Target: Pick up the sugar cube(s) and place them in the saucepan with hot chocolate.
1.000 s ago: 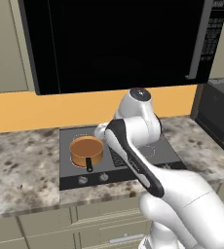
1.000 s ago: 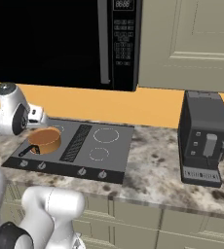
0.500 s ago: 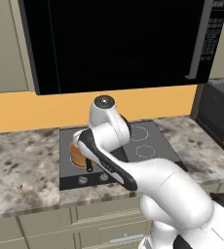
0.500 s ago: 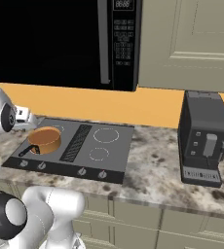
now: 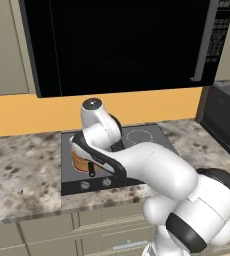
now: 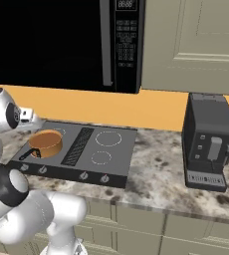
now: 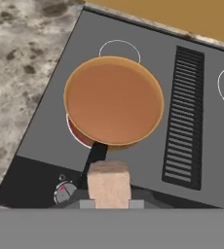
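The saucepan is a round copper-orange pan with a short black handle. It sits on the front left burner of the black cooktop, seen from above in the hand view. My gripper hovers over the handle end, just short of the rim, shut on a pale tan sugar cube. The saucepan is in plain sight in the right base view. In the left base view the arm hides most of the saucepan.
A vent grille runs down the cooktop's middle, with knobs along its front. A black microwave hangs above. A dark coffee machine stands on the speckled counter to the right. A tiny pale speck lies on the left counter.
The arm has swung left across the cooktop, its upper joint moving from right of the saucepan to above and beside it. The cube stays held.
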You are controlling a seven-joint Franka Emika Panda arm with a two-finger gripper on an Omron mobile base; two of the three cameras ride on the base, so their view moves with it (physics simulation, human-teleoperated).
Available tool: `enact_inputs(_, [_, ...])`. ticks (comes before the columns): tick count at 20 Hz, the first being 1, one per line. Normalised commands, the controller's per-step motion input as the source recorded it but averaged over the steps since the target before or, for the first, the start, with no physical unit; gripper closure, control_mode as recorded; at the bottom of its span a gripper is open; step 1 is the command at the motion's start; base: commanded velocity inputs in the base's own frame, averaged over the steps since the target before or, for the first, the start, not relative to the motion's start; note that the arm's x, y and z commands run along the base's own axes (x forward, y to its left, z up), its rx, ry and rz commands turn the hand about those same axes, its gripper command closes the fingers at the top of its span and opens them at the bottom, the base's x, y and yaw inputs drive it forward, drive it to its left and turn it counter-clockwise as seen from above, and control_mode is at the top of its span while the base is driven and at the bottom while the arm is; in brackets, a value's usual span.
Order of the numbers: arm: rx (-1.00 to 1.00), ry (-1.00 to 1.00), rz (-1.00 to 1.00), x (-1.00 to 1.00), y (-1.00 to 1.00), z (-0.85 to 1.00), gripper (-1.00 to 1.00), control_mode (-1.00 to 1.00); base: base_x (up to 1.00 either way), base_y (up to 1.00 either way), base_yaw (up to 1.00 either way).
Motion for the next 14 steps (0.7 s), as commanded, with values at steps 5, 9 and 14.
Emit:
enact_inputs(5, [-0.01,0.04,0.0,0.39,0.0,-0.26,1.0,-1.0,0.0,0.0,0.0])
enact_inputs(9, [-0.01,0.04,0.0,0.33,0.0,-0.38,1.0,-1.0,0.0,0.0,0.0])
enact_inputs(14, [-0.02,0.02,0.0,0.28,0.0,-0.41,1.0,-1.0,0.0,0.0,0.0])
